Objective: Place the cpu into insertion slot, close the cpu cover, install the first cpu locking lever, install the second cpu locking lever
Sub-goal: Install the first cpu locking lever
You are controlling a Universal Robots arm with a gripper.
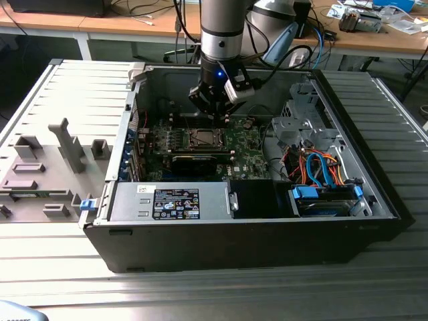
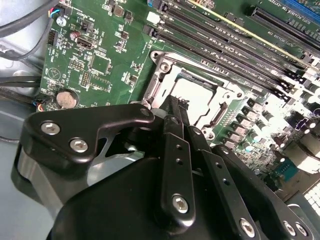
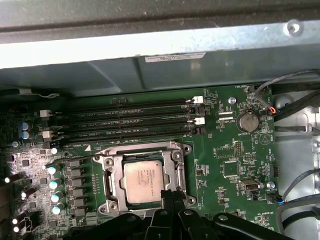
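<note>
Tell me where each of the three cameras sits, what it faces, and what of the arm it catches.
Exterior view: off the arm, looking down into the open computer case, with the arm and gripper above the motherboard.
First wrist view: on the arm, facing the cpu under the cpu cover; fingertips at its edge.
Second wrist view: on the arm, behind the gripper body, same socket.
Both wrist views share the cpu cover and the coin battery.
</note>
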